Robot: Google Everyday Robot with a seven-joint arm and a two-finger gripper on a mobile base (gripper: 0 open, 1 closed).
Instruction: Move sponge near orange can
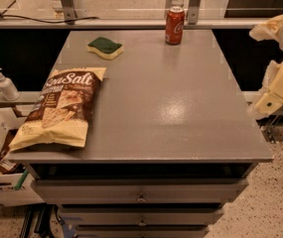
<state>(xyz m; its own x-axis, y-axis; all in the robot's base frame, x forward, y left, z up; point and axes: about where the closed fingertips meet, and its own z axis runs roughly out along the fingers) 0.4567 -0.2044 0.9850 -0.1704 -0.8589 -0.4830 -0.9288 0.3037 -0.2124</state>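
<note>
The sponge [105,47], dark green on top over pale yellow foam, lies flat at the back left of the grey table [171,108]. Upright at the back edge, right of centre, stands the orange can [175,25] with its silver top. A stretch of bare table separates the two. My gripper [276,86] hangs off the table's right side, beyond the edge and well away from both sponge and can. It holds nothing that I can see.
A large Sea Salt chip bag [61,108] lies along the left front of the table. Drawers [141,198] sit under the tabletop. Left of the table are a pump bottle [5,84] and a white box [2,182]. A rail [131,21] runs behind the table.
</note>
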